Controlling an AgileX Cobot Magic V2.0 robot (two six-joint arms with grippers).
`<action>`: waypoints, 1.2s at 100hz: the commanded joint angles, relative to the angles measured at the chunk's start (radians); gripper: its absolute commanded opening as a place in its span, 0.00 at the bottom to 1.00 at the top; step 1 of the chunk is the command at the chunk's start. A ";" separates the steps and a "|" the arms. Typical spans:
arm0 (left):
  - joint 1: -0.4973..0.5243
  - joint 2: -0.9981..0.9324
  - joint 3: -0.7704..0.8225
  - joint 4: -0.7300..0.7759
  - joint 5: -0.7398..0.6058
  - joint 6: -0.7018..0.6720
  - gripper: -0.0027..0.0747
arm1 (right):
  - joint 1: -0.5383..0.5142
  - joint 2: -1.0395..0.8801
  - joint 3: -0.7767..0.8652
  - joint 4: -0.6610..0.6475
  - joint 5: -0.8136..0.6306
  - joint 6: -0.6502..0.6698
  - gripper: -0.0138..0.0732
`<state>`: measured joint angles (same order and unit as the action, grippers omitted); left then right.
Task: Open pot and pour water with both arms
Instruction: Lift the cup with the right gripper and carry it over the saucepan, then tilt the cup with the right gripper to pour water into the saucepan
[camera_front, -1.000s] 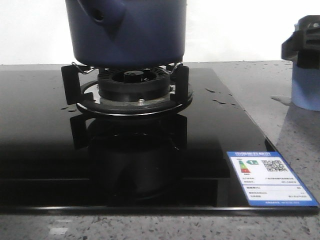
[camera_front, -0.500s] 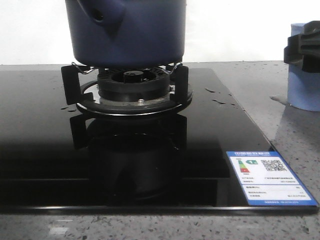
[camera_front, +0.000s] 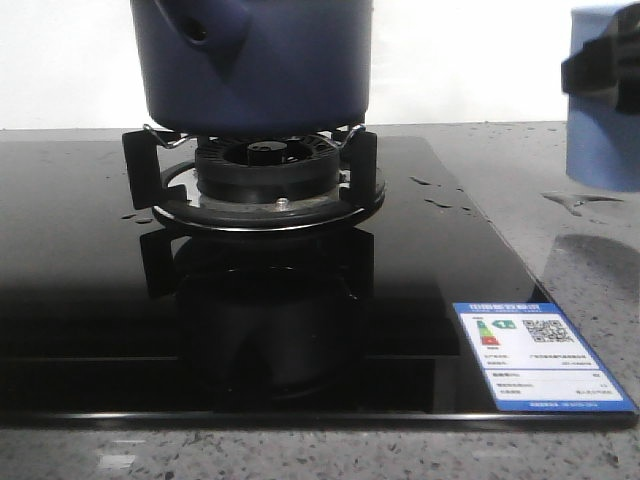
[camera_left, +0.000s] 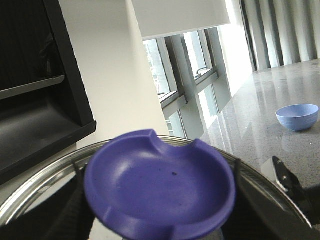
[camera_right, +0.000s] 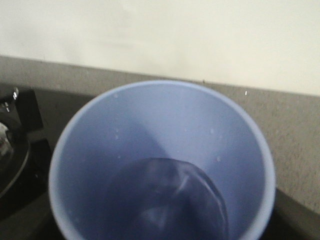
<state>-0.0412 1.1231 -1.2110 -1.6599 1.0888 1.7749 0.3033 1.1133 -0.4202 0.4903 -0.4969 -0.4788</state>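
The dark navy pot (camera_front: 260, 70) stands on the gas burner (camera_front: 265, 175), its handle socket (camera_front: 200, 28) toward me; its top is cut off by the frame. In the left wrist view, my left gripper (camera_left: 160, 222) is shut on the purple-blue knob (camera_left: 160, 182) of the steel-rimmed glass lid (camera_left: 40, 182), with dark fingers (camera_left: 67, 215) on either side. My right gripper (camera_front: 603, 75) is shut on the pale-blue cup (camera_front: 605, 140) and holds it above the counter at the right. The cup (camera_right: 165, 130) holds water (camera_right: 170, 200); the right fingers are hidden there.
The burner sits on a black glass hob (camera_front: 90, 300) with a blue energy label (camera_front: 540, 355) at its front right corner. Water drops and a wet patch (camera_front: 580, 200) lie on the grey counter. A small blue bowl (camera_left: 297, 116) stands on a counter in the left wrist view.
My right gripper has lifted the pale-blue cup up off the counter, leaving a wet patch. The pot and burner have not moved.
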 joint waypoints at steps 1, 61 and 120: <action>0.002 -0.023 -0.030 -0.100 0.005 -0.009 0.38 | 0.001 -0.057 -0.051 -0.054 -0.085 0.002 0.39; 0.002 -0.023 -0.030 -0.118 0.003 -0.009 0.38 | 0.001 0.023 -0.645 -0.226 0.421 0.002 0.39; 0.002 -0.054 -0.032 -0.132 -0.071 -0.062 0.38 | 0.181 0.275 -0.885 -0.633 0.508 -0.002 0.39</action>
<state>-0.0412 1.1000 -1.2110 -1.6768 1.0307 1.7255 0.4806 1.4071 -1.2570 -0.0479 0.1190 -0.4788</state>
